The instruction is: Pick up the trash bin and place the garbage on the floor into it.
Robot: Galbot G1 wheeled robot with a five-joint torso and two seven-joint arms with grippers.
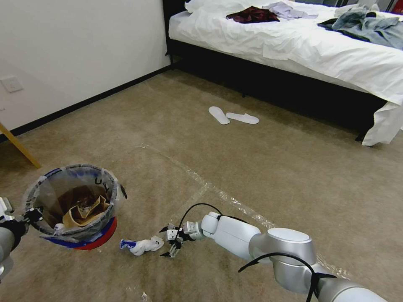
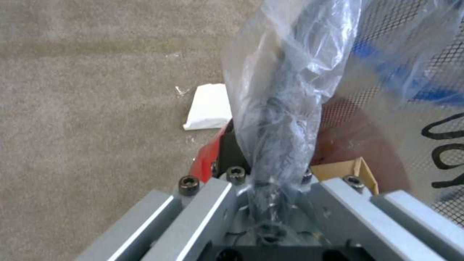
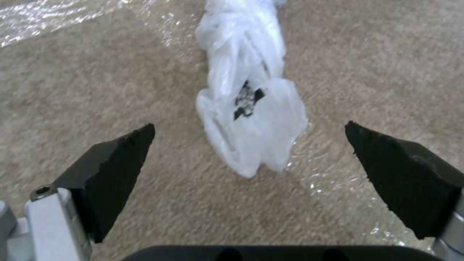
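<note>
bin (image 1: 73,201) liner: black handwritten marks showing, unreadable | white bag (image 3: 249,108): black print showing, illegible

Even, diffuse indoor light; shadows are soft and faint, darkest under the bed (image 1: 268,79). Tape lines (image 1: 235,201) on the floor (image 1: 294,176) return mild glare. The head view bows straight lines toward its edges. Both wrist views are soft: the white plastic bag (image 3: 249,105) is blurred, and the clear liner (image 2: 290,90) shows pale highlights.
</note>
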